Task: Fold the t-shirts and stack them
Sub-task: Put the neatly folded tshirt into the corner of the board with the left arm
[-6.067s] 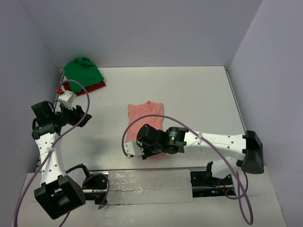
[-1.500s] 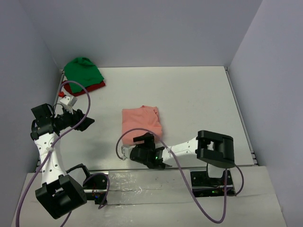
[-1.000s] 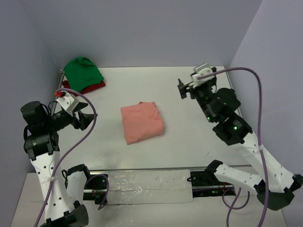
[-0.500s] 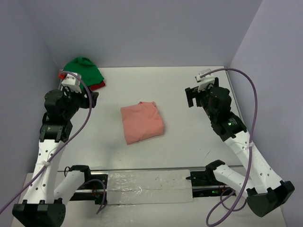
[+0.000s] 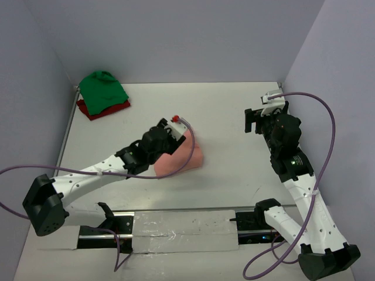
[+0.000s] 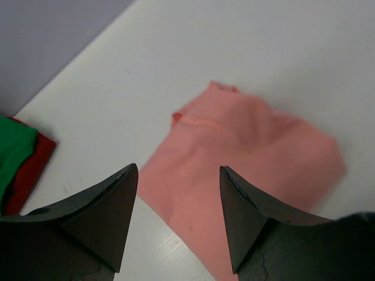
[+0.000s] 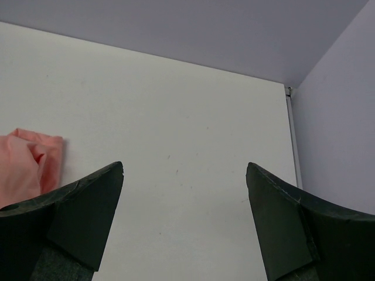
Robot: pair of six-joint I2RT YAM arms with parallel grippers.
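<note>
My left gripper point(image 6: 177, 170) hangs well above the folded salmon-pink t-shirt point(image 5: 188, 158) in the middle of the table point(image 5: 234, 105), jaws partly open and empty, the nearly square fold lying directly beneath and ahead. The left arm point(image 5: 99, 172) stretches forward; the right gripper point(image 7: 184, 167) is wide open, empty, well apart at far right.

The salmon-pink t-shirt point(image 5: 179, 161) is seen as soft, matt cloth, lightly creased along its folds. The green t-shirt point(image 5: 102, 86) and the dark red t-shirt point(image 5: 95, 111) at the far left are likewise matt, rumpled cloth. The table point(image 5: 222, 117) is finished in smooth, matt white. The fingers point(image 6: 96, 222) of the left gripper point(image 6: 177, 170) and of the right gripper point(image 7: 184, 165) are made of dull black plastic. A crinkled, shiny silver strip point(image 5: 181, 225) is laid along the near edge.
</note>
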